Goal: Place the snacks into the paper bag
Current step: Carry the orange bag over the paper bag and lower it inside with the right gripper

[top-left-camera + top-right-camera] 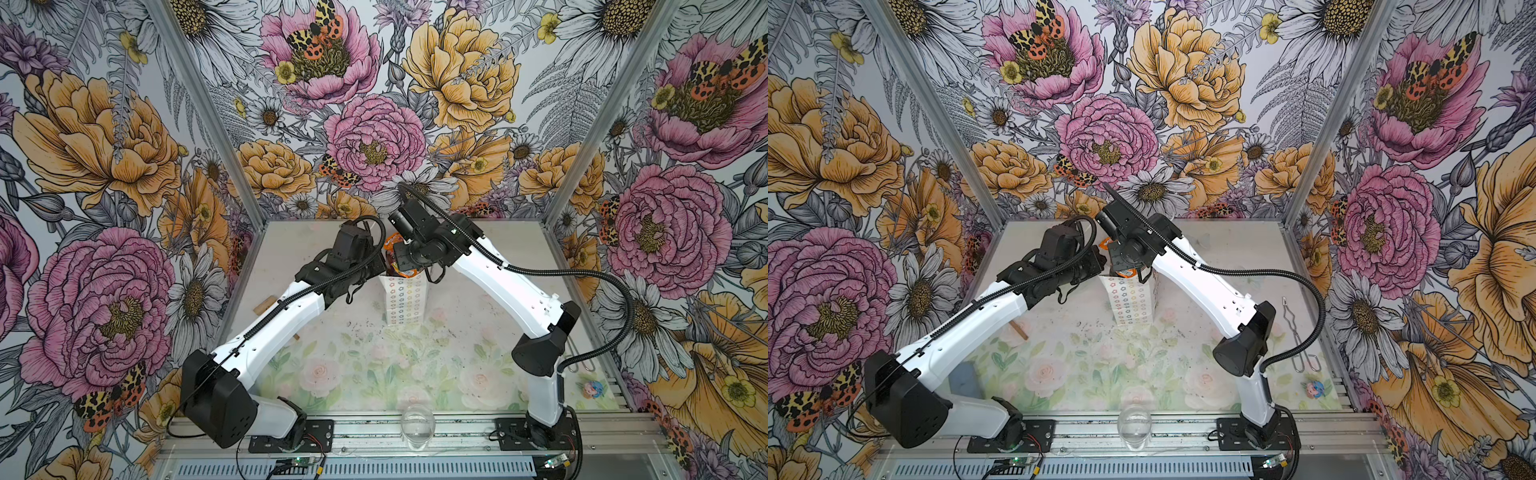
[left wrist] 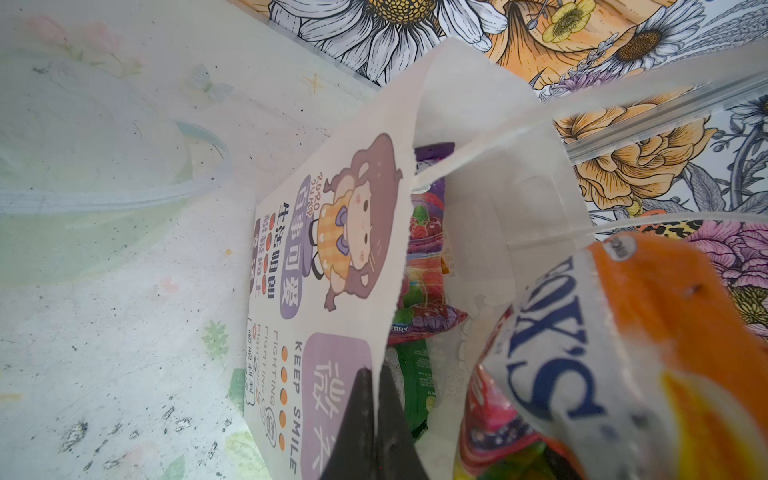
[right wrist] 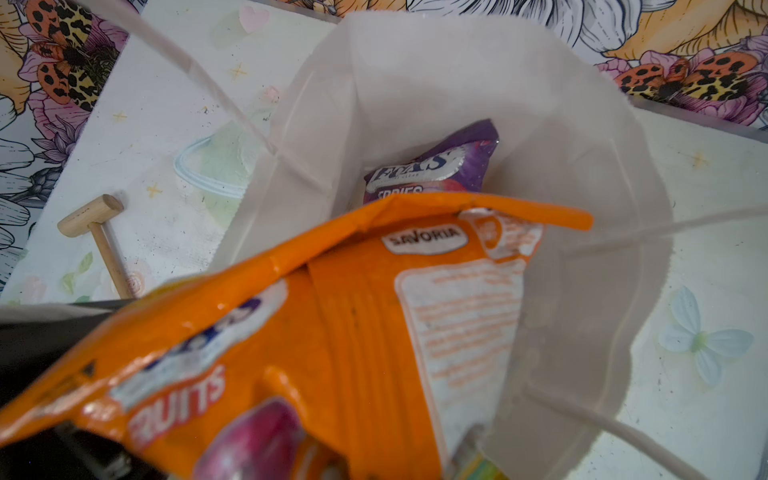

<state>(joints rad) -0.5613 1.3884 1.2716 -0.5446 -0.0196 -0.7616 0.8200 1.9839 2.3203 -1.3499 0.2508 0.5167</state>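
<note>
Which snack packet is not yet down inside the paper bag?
The orange packet, sticking out at the paper bag's mouth; the purple packet lies deep inside.

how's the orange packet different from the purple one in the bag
The orange packet is up at the mouth of the paper bag; the purple packet lies deep inside. The orange packet reads fruits, the purple packet apparently berries. Both are glossy Fox's packets.

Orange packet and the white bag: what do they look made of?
Orange packet: probably thin plastic film, glossy, with bright glints and crinkled folds. Paper bag: looks like matte white paper, no shine, holding sharp crease lines.
</note>
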